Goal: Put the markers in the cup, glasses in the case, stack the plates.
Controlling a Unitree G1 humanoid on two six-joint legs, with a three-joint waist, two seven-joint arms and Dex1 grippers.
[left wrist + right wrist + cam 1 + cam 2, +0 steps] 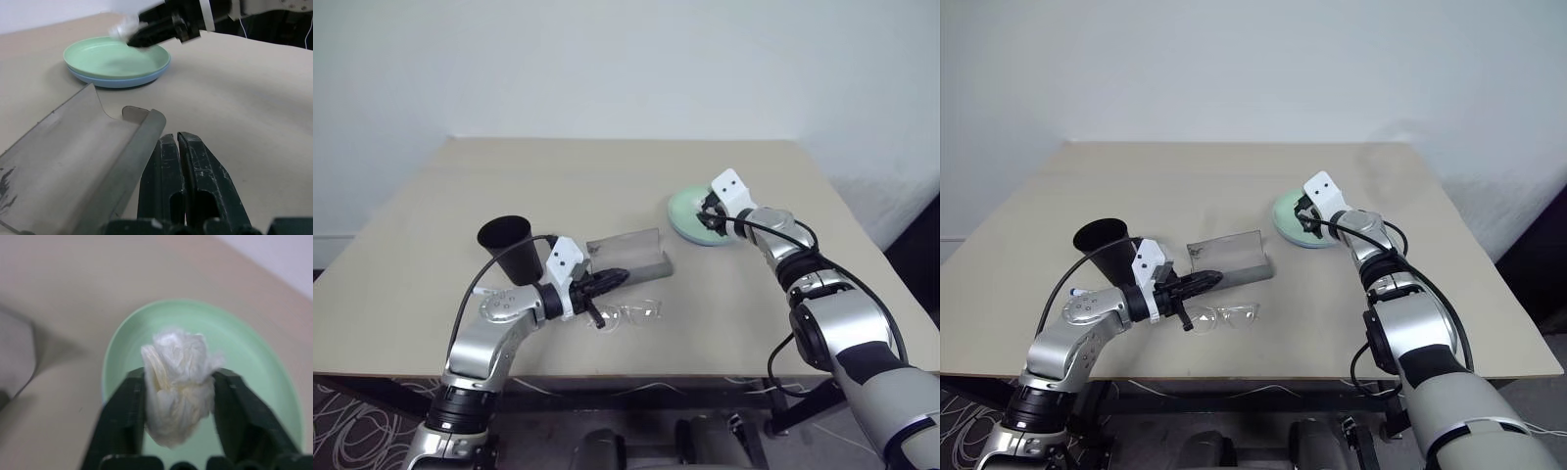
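Right gripper (178,396) clamped on a white wad of tissue (178,382), raised over the mint green plate (98,56), itself stacked on the light blue plate (117,81) at the far right of the beige table (607,166). Left gripper (178,161) fully closed and empty, just beside the open grey case (626,257), with the clear-framed glasses (628,314) lying on the tabletop just in front of the case. Black cup (512,246) upright, left of the case, behind the left arm; markers not clearly made out.
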